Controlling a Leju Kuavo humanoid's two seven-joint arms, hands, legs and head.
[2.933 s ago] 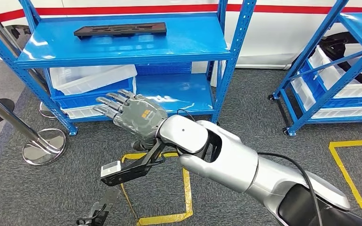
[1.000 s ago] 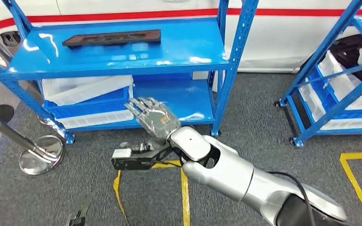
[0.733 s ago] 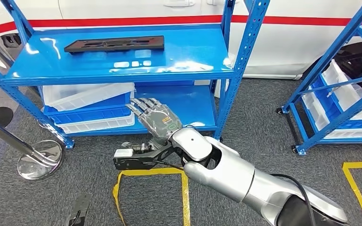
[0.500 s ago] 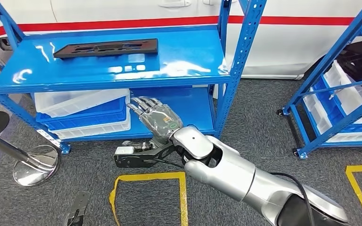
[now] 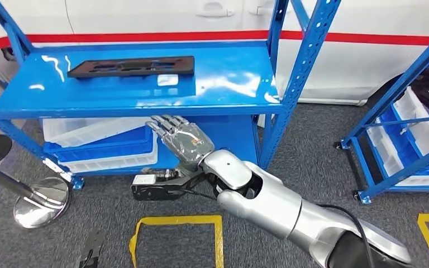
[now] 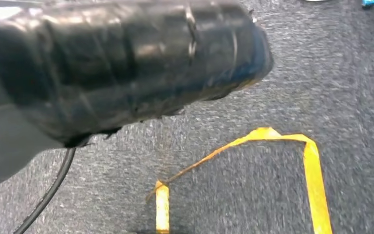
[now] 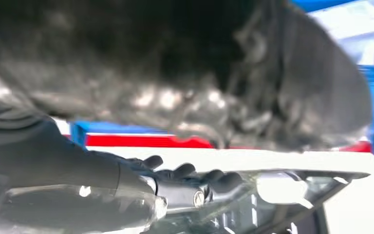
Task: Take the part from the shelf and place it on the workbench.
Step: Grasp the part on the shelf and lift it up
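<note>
Our view has drawn closer to the blue shelf (image 5: 223, 97) since a moment ago, and its top board now sits lower and larger before us; we judge the approach nearly done and the reach not yet begun. One black flat part (image 5: 131, 66) lies on that top board, toward its left, untouched. Our right robot hand (image 5: 181, 139) is raised in front of the shelf's lower level, fingers spread and holding nothing, well below the part; the left robot hand (image 6: 121, 63) hangs over the grey carpet, a dark blur in its wrist view, and we cannot tell whether it is open or closed. We count one part, two blue shelves, the second (image 5: 402, 117) at right, and white bins (image 5: 98, 131) stacked under the near shelf; yellow tape (image 5: 173, 220) marks the floor.
</note>
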